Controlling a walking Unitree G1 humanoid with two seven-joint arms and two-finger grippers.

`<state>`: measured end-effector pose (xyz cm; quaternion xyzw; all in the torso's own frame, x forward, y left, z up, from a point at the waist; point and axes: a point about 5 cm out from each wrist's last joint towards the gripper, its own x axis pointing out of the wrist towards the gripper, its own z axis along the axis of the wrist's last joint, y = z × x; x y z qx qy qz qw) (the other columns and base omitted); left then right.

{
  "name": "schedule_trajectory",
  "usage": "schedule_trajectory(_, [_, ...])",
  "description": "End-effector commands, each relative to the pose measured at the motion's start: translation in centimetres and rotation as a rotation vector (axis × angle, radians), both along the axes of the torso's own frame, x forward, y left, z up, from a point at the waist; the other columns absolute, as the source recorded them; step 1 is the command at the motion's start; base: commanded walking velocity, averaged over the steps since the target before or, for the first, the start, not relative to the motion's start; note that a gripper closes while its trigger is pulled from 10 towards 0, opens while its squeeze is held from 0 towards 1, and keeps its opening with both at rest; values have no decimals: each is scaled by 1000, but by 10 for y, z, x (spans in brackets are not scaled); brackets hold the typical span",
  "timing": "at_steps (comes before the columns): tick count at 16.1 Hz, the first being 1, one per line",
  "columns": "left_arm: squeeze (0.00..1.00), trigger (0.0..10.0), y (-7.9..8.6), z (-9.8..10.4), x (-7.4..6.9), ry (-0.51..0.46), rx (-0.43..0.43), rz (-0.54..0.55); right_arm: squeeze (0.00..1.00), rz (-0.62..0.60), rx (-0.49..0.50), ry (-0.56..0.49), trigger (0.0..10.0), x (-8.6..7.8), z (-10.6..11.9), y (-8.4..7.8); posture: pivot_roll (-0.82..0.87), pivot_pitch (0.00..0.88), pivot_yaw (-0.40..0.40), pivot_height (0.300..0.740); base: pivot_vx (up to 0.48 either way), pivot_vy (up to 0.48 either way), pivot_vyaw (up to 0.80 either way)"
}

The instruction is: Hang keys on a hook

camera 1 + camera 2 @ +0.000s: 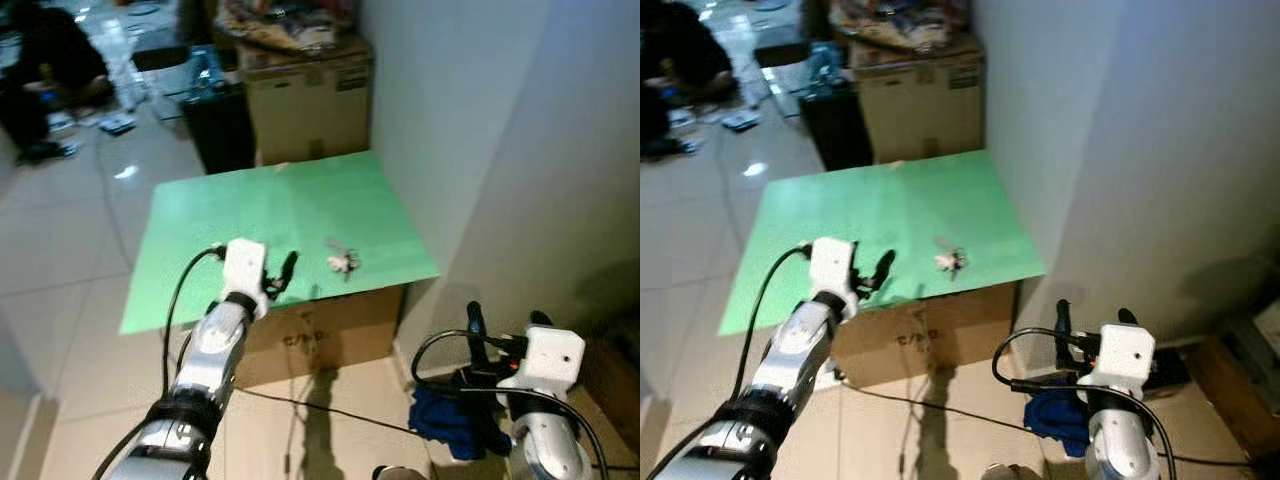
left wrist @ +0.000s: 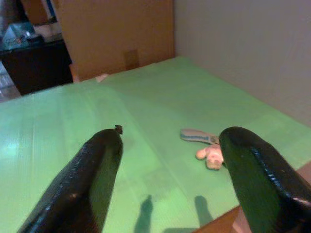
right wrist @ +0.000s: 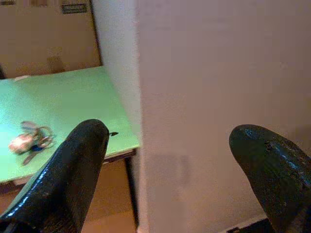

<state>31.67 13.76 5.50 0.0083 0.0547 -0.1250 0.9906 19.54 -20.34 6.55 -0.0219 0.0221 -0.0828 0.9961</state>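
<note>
A small bunch of keys [image 1: 343, 262] with a pale fob lies on a green sheet [image 1: 270, 205] that covers a low cardboard box. My left gripper [image 1: 280, 275] hovers over the sheet's near edge, a short way left of the keys, open and holding nothing. Along its fingers in the left wrist view, the keys [image 2: 209, 148] lie just ahead, close to the right finger [image 2: 252, 170]. My right gripper [image 1: 507, 320] is low at the right, beside the grey wall corner [image 1: 470, 150], open and holding nothing. The keys [image 3: 30, 141] also lie off to its side in the right wrist view.
The wall corner stands right beside the sheet's right edge. Behind the sheet are a large cardboard box [image 1: 305, 100] and a black cabinet [image 1: 220, 125]. A person [image 1: 50, 60] sits on the tiled floor at the far left. A blue cloth [image 1: 440, 415] and cables lie below.
</note>
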Motion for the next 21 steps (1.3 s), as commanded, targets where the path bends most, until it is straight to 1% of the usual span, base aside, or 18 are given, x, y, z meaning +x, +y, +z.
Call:
schedule_trajectory(1, [1000, 10000, 3, 2, 1, -4, -17, 21, 27, -2, 15, -6, 10000, 1, 4, 2, -210, 0, 115, 740, 0, 0, -800])
schedule_trajectory(2, [1000, 10000, -4, 2, 4, 5, -11, 19, 24, 16, -3, 9, 10000, 3, 5, 6, -208, 0, 113, 740, 0, 0, -781])
schedule_trajectory(3, [1000, 10000, -5, 3, 4, 9, -12, 16, 24, 12, -8, 10, 10000, 3, 5, 6, -208, 0, 113, 740, 0, 0, -763])
schedule_trajectory(4, [0, 10000, -11, 7, 6, -18, -18, -12, 16, 13, -7, 8, 10000, 5, 5, 6, -206, 0, 108, 740, 0, 0, 0])
schedule_trajectory(5, [0, 10000, -18, 9, 9, -19, -9, -37, 12, 29, -9, 9, 10000, 7, 5, 7, -208, 0, 108, 740, 0, 0, 0])
schedule_trajectory(6, [0, 10000, -22, 10, 9, -19, -10, -51, 12, 39, -11, 10, 10000, 8, 6, 7, -209, 0, 107, 740, 0, 0, 0])
schedule_trajectory(7, [0, 10000, -33, 10, 11, -11, -18, -95, 12, 164, -8, 43, 10000, 11, 4, 20, -222, 0, 116, 740, 322, 0, 0])
schedule_trajectory(8, [0, 10000, -35, 10, 11, -8, -23, -100, 12, 199, -1, 60, 10000, 12, 2, 23, -222, 0, 116, 740, 322, 0, 0])
schedule_trajectory(9, [0, 10000, -39, 8, 11, 3, -22, -116, 0, 231, -1, 82, 10000, 9, -2, 26, -232, 0, 116, 740, 375, -296, 0])
schedule_trajectory(10, [0, 10000, -42, 7, 11, 11, -17, -131, 0, 225, -2, 86, 10000, 6, -4, 24, -234, 0, 114, 740, 382, -285, 0])
schedule_trajectory(11, [0, 10000, -49, 6, 11, 20, -9, -160, 0, 239, -6, 92, 10000, 2, -6, 23, -238, 0, 109, 740, 405, -255, 0])
schedule_trajectory(12, [0, 10000, -59, 7, 13, 37, -9, -189, 0, 322, -31, 117, 10000, -3, -11, 27, -244, 0, 108, 740, 405, -251, 0])
schedule_trajectory(14, [0, 10000, -69, 11, 17, 46, -22, -213, 0, 380, -50, 143, 10000, -6, -14, 32, -244, 0, 114, 740, 407, -249, 0])
schedule_trajectory(15, [0, 10000, -76, 16, 21, 55, -26, -225, 0, 396, -51, 159, 10000, -9, -17, 33, -240, 6, 123, 740, 409, -247, 0])
schedule_trajectory(17, [0, 10000, -71, 18, 27, 75, -24, -187, 0, 390, -37, 171, 10000, -14, -22, 36, -240, 44, 146, 740, 411, -126, 0])
schedule_trajectory(19, [0, 10000, -49, 10, 29, 134, -15, -58, 0, 379, -30, 194, 10000, -23, -27, 38, -247, 63, 157, 740, 0, 0, 0])
schedule_trajectory(20, [0, 10000, -41, 6, 28, 146, -18, -27, 0, 365, -28, 202, 10000, -26, -28, 36, -256, 70, 155, 740, 0, 0, 0])
schedule_trajectory(21, [0, 10000, -38, 4, 26, 151, -24, -18, 0, 358, -24, 204, 10000, -30, -27, 35, -260, 72, 150, 740, 0, 0, 0])
